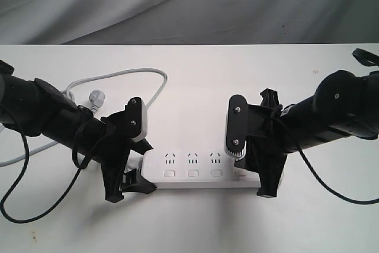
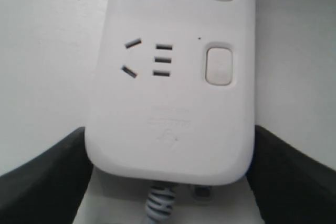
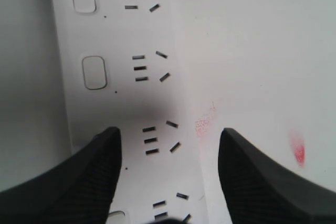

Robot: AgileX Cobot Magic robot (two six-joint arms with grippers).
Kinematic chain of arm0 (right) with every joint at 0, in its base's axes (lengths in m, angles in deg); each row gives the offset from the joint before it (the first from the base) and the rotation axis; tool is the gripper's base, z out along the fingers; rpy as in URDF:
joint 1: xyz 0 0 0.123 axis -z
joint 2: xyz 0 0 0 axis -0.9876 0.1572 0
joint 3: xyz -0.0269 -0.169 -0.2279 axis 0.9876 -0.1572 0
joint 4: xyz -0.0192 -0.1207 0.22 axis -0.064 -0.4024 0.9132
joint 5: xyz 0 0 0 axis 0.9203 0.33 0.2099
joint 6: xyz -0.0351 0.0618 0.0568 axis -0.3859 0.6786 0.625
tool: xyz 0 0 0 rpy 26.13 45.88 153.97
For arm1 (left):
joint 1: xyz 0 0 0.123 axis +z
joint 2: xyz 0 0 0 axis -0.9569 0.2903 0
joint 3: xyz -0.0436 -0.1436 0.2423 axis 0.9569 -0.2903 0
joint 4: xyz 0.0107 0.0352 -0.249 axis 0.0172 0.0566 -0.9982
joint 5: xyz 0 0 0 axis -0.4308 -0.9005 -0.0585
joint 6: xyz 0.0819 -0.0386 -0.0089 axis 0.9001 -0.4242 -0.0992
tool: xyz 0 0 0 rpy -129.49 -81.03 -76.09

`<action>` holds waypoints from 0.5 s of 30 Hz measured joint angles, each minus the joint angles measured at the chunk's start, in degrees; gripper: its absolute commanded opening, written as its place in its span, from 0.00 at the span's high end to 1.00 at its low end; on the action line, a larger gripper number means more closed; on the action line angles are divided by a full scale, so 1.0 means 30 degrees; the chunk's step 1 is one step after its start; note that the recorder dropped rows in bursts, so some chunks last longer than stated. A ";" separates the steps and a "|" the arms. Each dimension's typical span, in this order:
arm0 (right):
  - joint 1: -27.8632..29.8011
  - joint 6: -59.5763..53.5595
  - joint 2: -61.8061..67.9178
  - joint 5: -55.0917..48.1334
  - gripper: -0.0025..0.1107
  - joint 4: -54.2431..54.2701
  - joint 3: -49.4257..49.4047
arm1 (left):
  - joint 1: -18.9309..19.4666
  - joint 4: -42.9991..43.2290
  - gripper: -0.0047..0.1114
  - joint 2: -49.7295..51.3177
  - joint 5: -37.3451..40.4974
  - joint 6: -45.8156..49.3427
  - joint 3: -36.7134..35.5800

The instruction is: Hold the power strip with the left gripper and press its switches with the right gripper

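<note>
1. My right gripper stands open, jaws well apart. One finger lies over the switch row of the power strip; the other hangs off the strip, above the bare table. That finger hides the button beneath it, so I cannot tell whether it is bearing down.
2. My left gripper is clamped on the strip's cord end, a finger against each long side.
3. Judgement: press with the one finger squarely on a single button, keep the other finger off the sockets, and hold the left clamp firm so the bar cannot pivot or slide.
4. The strip lies flat on the table between my two arms. Three switches show uncovered in the exterior view.
5. Surroundings: the grey cord loops behind my left arm, and its plug lies loose, apart from the strip. A black arm cable droops beside. Red smudges mark the table and obstruct nothing.
6. Risk: my right gripper's bulk hides the far-end buttons from the exterior view.
</note>
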 measured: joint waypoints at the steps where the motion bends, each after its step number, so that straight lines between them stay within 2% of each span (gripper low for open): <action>1: 0.0000 0.0000 0.0000 0.0000 0.52 0.0000 0.0000 | 0.0000 0.0000 0.58 0.0000 0.0000 0.0000 0.0000; 15: 0.0000 0.0000 0.0854 0.0231 0.52 0.0120 0.0000 | 0.0000 0.0000 0.58 0.0000 0.0000 0.0000 0.0000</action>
